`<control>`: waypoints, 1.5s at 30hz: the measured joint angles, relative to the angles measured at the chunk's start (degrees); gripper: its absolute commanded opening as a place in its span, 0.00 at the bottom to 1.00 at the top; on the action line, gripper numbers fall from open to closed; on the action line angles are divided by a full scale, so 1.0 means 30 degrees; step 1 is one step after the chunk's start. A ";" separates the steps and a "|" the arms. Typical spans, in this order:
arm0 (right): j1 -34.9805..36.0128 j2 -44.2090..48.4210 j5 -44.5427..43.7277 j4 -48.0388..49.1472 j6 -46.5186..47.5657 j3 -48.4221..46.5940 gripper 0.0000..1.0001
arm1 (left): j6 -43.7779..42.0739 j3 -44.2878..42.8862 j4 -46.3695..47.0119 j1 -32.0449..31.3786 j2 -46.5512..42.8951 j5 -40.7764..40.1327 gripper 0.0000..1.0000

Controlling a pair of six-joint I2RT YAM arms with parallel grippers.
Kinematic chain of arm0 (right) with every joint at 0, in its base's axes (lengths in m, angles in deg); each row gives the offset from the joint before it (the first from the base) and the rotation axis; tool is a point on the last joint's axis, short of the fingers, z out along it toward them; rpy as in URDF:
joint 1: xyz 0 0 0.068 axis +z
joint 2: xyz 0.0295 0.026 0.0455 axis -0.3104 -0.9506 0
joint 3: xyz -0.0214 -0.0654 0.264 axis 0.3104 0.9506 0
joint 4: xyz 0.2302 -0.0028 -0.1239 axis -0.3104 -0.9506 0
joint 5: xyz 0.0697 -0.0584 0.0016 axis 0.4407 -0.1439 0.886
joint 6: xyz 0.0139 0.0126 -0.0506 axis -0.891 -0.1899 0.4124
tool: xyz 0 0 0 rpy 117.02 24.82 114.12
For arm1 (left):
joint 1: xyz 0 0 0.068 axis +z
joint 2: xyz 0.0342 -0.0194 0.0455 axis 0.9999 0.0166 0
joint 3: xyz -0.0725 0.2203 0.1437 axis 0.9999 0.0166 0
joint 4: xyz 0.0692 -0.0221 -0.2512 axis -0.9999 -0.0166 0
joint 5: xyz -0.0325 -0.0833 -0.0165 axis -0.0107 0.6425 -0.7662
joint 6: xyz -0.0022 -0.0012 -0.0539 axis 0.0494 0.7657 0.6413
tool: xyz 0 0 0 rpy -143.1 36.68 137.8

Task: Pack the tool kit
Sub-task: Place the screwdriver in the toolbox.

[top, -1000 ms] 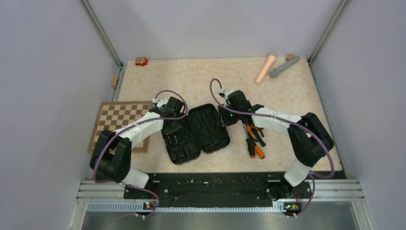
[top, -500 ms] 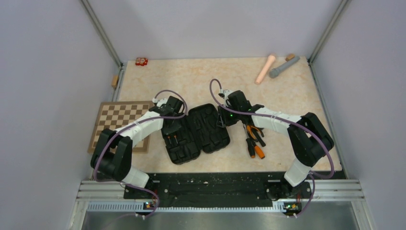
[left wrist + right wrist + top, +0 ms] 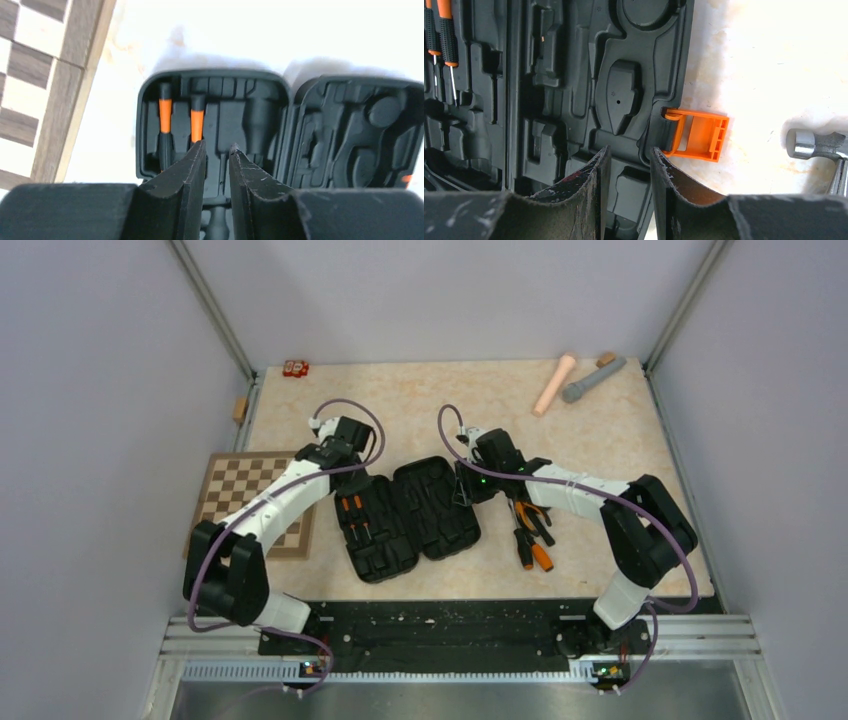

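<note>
From above, the open tool case (image 3: pixel 410 520) lies between the arms with two screwdrivers (image 3: pixel 350 508) seated in its left half and pliers (image 3: pixel 530 530) loose on the table to its right. In the left wrist view, the left gripper (image 3: pixel 345 462) has its fingers nearly together, holding nothing, above the slots. Descending here could knock a seated screwdriver out. In the right wrist view, the right gripper (image 3: pixel 462 485) is slightly parted at the case rim beside the orange latch (image 3: pixel 696 135); whether it pinches the rim is unclear. A tug could drag the case or snag the latch, near the hammer head (image 3: pixel 816 145).
</note>
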 measured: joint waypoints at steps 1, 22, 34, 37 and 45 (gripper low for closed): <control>0.0000 0.0000 0.0000 0.0000 0.0000 0.0000 0.34 | -0.0117 -0.0372 0.0058 0.0189 0.0015 -0.0066 0.29; 0.0000 -0.0022 0.0000 -0.0036 0.0015 0.0000 0.34 | -0.0678 -0.0976 0.0146 0.0882 0.4029 -0.0160 0.07; 0.0000 -0.0051 0.0000 -0.0036 0.0007 0.0000 0.34 | -0.0299 0.0036 0.2295 0.1086 0.4014 -0.0590 0.00; 0.0000 -0.0051 0.0000 -0.0036 0.0007 0.0000 0.34 | -0.0102 0.0481 0.2820 0.1071 0.3767 -0.0678 0.00; 0.0000 -0.0051 0.0000 -0.0044 0.0007 0.0000 0.34 | 0.0138 0.0860 0.3555 0.0947 0.3563 -0.1275 0.05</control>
